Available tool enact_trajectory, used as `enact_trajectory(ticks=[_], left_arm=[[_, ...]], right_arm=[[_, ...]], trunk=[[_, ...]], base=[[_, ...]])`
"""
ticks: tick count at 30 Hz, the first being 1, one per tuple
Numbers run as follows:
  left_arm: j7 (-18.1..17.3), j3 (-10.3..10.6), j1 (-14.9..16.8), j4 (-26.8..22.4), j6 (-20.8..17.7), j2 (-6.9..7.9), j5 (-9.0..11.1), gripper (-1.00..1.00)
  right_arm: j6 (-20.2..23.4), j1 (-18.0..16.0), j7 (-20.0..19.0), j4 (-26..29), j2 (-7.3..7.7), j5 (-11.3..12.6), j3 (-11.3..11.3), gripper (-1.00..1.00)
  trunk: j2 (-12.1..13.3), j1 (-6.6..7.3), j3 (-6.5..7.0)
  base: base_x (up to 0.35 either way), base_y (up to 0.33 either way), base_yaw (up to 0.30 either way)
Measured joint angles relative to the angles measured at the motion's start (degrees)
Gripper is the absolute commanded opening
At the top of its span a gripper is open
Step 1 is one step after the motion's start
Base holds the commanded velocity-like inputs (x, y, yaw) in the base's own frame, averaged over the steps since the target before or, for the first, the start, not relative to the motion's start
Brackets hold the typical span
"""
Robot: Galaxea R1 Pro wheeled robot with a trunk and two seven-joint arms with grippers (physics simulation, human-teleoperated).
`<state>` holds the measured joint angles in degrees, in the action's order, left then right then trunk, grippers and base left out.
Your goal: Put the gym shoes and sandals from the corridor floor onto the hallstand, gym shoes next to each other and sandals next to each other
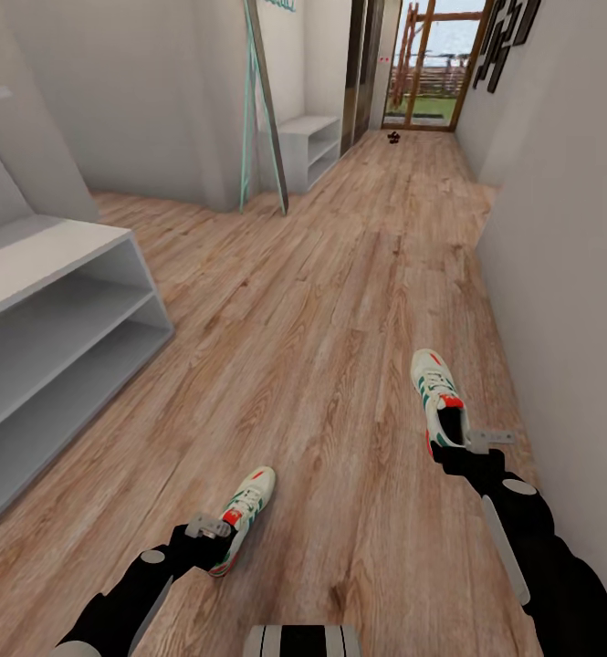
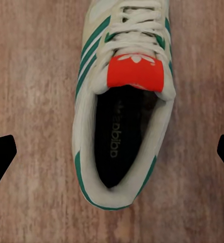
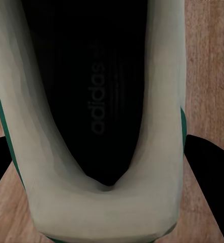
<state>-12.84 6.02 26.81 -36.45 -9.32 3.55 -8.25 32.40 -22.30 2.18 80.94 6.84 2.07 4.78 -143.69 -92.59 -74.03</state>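
Left tool [image 2: 112,152] hangs wide open over one sneaker [image 2: 123,101]; right tool [image 3: 112,167] holds the other sneaker's [image 3: 99,121] heel. A shallow heel pinch could let that sneaker tip out.

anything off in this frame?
Both sneakers, one on the floor at the left gripper and one held off it in the right, are far apart, toes splayed differently. The rack holds no shoes. No damage.
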Motion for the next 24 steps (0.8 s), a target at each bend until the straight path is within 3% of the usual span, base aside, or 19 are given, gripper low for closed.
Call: enact_trajectory(ticks=[10,24], left_arm=[[0.0,0.0,0.0,-0.3,0.0,0.1,0.0,1.0],[-0.1,0.6,0.0,-0.3,-0.1,0.03,-0.3,1.0]], right_arm=[[0.0,0.0,0.0,0.1,0.0,0.0,0.0,-1.0],[0.0,0.0,0.0,0.1,0.0,0.0,0.0,-1.0]], trunk=[[0.0,0.0,0.0],[0.0,0.0,0.0]], base=[[0.019,0.127,-0.153],[0.001,0.008,-0.021]])
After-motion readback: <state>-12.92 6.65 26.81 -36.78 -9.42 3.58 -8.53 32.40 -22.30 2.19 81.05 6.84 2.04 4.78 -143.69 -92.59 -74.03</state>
